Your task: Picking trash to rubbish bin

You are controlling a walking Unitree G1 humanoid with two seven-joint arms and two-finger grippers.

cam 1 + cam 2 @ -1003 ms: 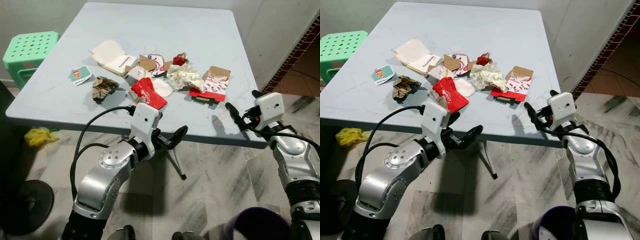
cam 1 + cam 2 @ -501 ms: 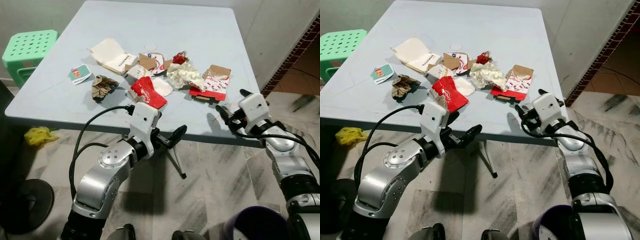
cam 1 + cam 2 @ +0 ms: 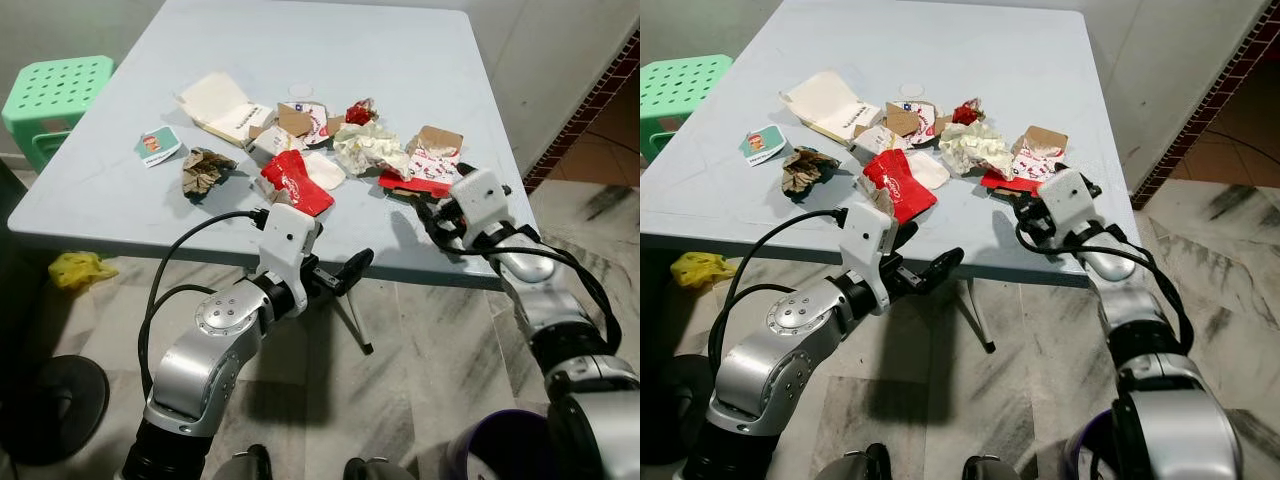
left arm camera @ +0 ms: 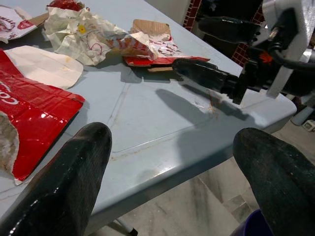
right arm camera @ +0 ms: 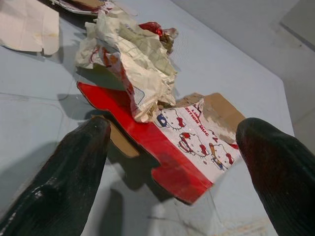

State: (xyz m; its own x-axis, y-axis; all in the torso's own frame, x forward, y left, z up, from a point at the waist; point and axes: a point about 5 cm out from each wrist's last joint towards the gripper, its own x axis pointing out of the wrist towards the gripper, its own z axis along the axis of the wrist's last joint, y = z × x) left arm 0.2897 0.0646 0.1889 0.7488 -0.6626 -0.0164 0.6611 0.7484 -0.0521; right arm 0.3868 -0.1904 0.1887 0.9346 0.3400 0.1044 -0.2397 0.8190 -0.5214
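Right gripper (image 3: 428,212) has advanced, spread, to the red carton's (image 3: 420,183) near edge.

A pale blue-grey square table (image 3: 400,60) is standing on a marbled grey tile floor (image 3: 420,360) (streaked with dark veins). A green plastic stool (image 3: 55,95) is sitting beside it, a pale wall (image 3: 560,50) rising behind.

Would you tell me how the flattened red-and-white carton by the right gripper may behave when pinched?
The red-and-white carton looks like thin, torn card, so probably light and bendy. It lies flat under crumpled paper, which may drag along. The open right gripper would likely need an edge.
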